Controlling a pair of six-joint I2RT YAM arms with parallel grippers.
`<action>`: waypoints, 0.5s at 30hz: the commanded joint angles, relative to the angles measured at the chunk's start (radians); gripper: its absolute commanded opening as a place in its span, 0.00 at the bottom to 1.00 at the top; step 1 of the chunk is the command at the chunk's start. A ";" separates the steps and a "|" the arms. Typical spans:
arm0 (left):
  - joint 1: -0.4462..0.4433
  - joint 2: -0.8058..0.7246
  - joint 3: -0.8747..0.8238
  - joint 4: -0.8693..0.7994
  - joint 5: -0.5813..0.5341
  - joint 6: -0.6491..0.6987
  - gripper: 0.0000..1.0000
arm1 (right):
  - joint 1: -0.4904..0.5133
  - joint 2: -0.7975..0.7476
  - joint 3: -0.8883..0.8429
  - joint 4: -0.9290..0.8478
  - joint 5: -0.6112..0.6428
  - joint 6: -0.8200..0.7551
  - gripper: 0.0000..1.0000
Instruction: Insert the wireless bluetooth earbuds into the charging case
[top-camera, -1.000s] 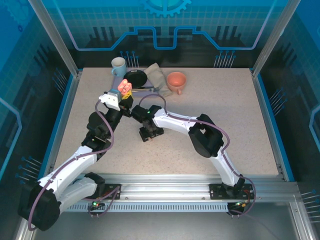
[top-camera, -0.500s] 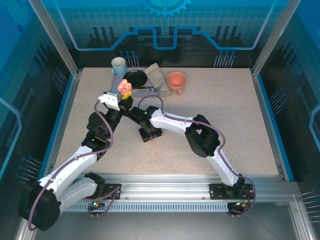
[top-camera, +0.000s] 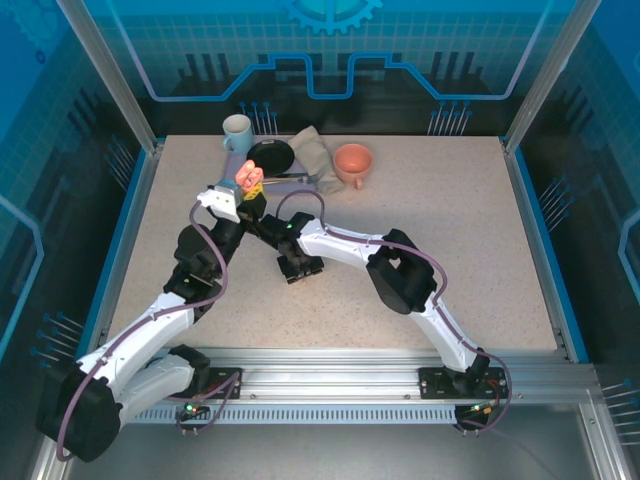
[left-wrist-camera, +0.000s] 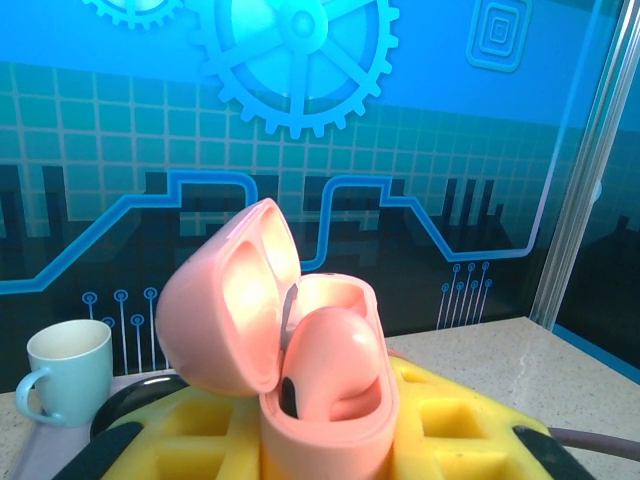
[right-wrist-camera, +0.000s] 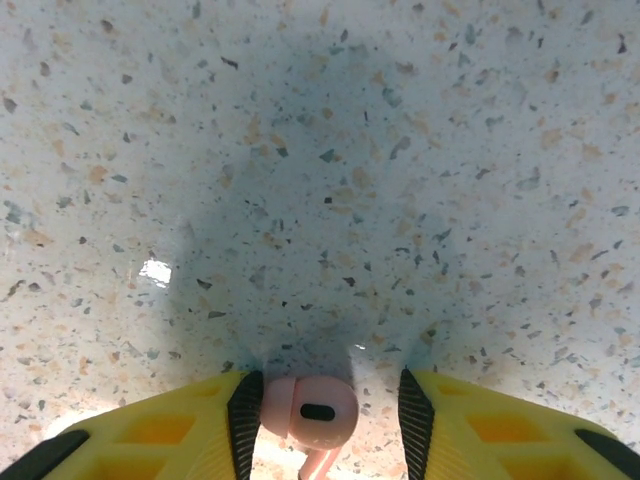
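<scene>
Low over the table, well below the open salmon-pink charging case clamped aloft by the left gripper, the right gripper has a pink earbud between its pads, pinched or not I cannot tell, likely for later insertion.

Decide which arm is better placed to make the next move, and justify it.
Right, probably: the right gripper straddles a pink earbud, not yet clamped, while the left gripper holds the open charging case.
</scene>
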 joint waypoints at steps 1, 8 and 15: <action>0.010 -0.015 -0.016 0.042 -0.011 -0.015 0.00 | 0.016 0.038 0.011 -0.022 0.002 0.021 0.44; 0.011 -0.012 -0.015 0.043 -0.012 -0.017 0.00 | 0.015 0.040 0.001 -0.016 -0.003 0.026 0.38; 0.010 -0.010 -0.012 0.042 -0.010 -0.020 0.00 | 0.007 0.015 -0.033 0.001 0.002 0.030 0.33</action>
